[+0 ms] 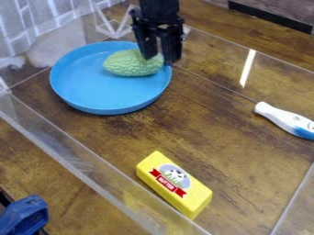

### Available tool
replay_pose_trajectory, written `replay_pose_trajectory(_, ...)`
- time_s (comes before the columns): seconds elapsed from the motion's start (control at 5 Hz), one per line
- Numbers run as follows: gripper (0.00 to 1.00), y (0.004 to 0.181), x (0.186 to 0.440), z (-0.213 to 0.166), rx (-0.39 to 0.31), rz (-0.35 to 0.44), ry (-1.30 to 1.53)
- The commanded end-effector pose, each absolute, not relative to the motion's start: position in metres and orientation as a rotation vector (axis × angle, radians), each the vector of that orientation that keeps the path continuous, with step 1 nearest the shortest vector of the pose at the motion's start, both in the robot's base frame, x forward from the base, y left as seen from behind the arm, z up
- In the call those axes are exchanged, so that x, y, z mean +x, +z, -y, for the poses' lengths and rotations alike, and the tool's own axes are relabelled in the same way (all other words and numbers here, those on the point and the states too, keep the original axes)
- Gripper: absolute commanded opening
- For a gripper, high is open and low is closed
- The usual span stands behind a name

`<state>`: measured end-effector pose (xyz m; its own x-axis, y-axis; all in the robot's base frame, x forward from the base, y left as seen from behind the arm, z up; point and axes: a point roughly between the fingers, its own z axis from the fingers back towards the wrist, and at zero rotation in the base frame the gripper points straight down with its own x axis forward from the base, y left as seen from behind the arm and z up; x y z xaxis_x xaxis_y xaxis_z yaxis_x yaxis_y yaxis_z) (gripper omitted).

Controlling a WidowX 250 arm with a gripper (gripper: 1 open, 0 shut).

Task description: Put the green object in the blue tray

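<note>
Camera view: you are looking down at a wooden table with a clear acrylic wall around it; the action sits in the upper left of the frame.
Tool: your black two-fingered gripper (160,53) points almost straight down at the upper right part of the dish, fingers apart at the right-hand end of the green object.
Key relation: the small pale-green knobbly gourd-shaped lump (131,63) runs leftward from the fingers, its long axis roughly left to right in the frame and its free, fatter end toward the dish's centre.
Where it is: over the large round shallow bright-blue plastic tray (80,90), inside the rim; whether it rests on the floor of the dish or hangs just above it, I cannot tell.
Look of it: dull green, bumpy skin, oblong, far smaller than the tray.
Your next move, as I judge it: lift straight up, clear of the rim.
Well apart: the yellow rectangular block (173,183) at lower centre and the white-and-blue pen-like object (285,119) at right.
</note>
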<state>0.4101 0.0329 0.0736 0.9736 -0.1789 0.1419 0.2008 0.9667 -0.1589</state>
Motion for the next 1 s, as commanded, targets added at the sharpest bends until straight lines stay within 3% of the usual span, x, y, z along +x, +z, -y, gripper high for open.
replay_pose_trajectory(0.0,1.0,0.0912,0.4149,-0.0357,-0.164,0.181,-0.187)
replay_pose_trajectory(0.8,1.0,0.09,0.4198,-0.0322,-0.167,0.197,-0.196)
